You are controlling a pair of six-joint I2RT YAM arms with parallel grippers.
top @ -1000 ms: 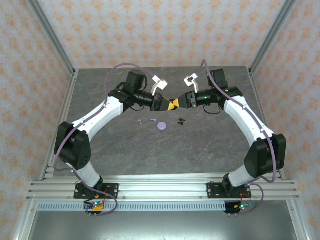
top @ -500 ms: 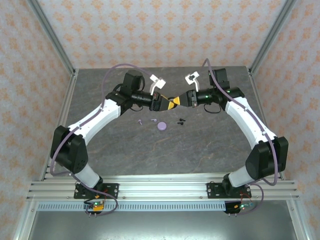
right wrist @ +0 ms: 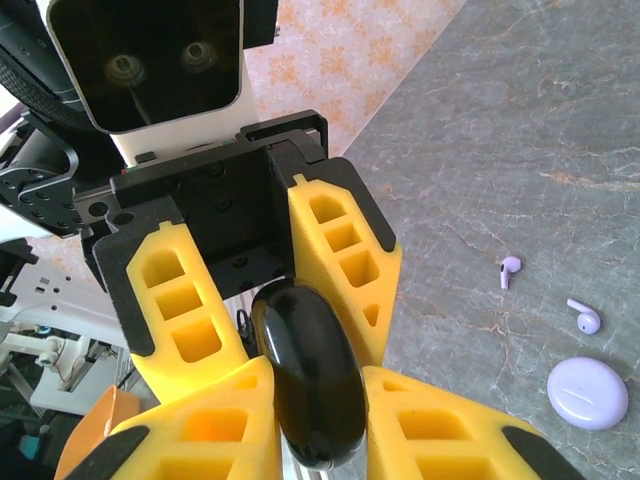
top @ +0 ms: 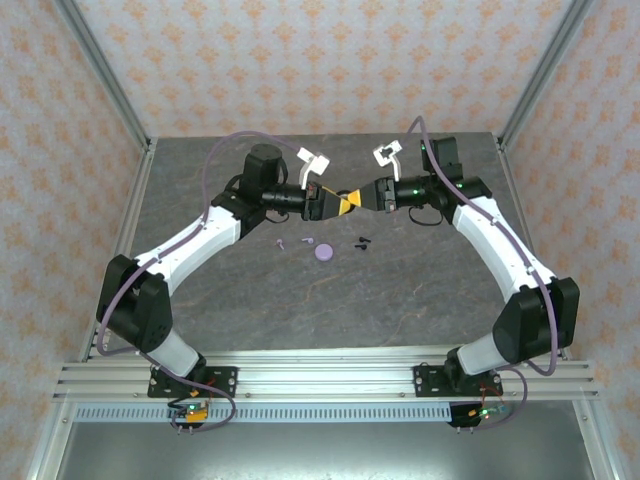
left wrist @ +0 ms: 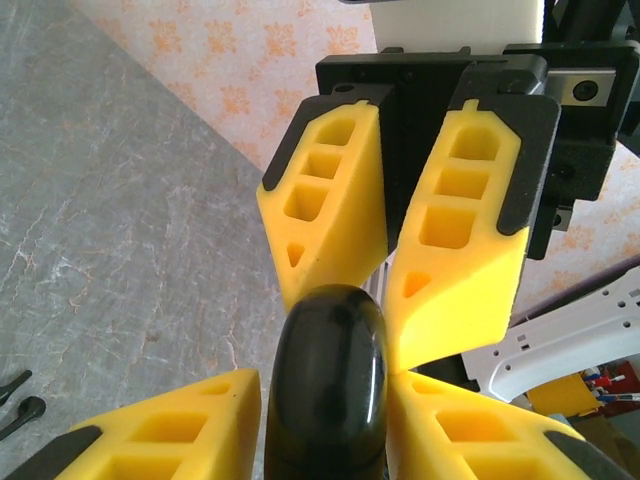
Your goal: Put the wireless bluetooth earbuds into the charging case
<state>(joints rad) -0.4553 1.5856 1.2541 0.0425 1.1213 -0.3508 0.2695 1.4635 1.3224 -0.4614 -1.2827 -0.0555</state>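
Black case [right wrist: 305, 385] seemingly pinched between both grippers [top: 345, 204]

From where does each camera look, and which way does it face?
Top external: above, behind the bases, facing down at the grey marble table; both arms, left tool, right tool.
Left wrist: on that wrist, facing the right tool; own yellow fingers at bottom.
Right wrist: on that wrist, facing the left tool; own yellow fingers at bottom.
Shared: both wrist views show the glossy black oval case between the tools.
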